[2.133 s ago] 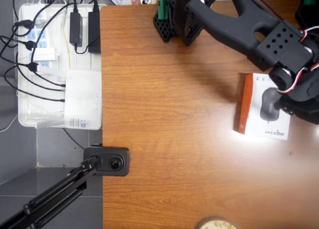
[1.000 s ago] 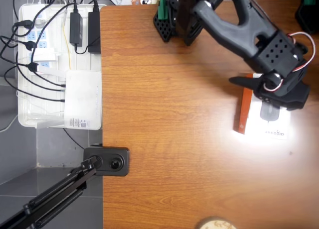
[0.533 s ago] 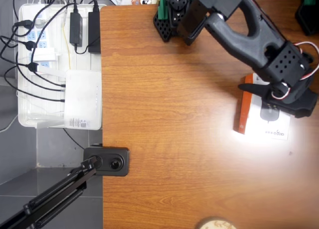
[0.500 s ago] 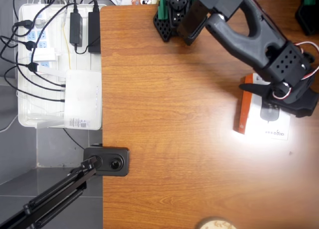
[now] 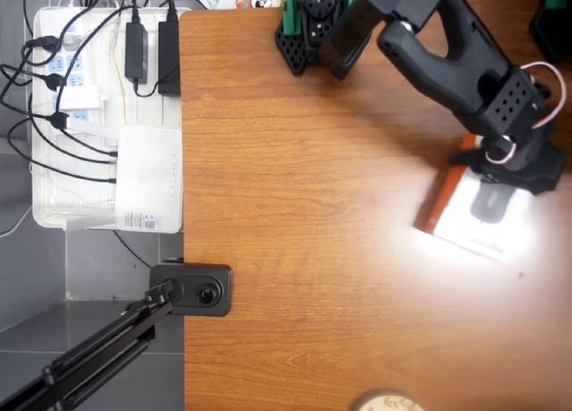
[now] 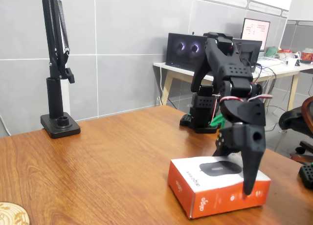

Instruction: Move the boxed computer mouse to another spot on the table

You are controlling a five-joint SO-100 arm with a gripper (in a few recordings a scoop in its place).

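The black two-finger tool point(image 6: 242, 168) straddles the flat white-and-orange mouse box point(image 6: 218, 186), fingers apart; box not yet lifted from the brown wood-grain worktop point(image 5: 313, 205).

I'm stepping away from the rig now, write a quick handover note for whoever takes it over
Gripper: down over the boxed computer mouse, one finger along its near side, the other behind it; whether it grips cannot be told.
Box: flat on the table, at the right side in the overhead view, orange side facing left.
Done: gripper brought onto the box.
Left: secure the grip, move the box to another spot, release.
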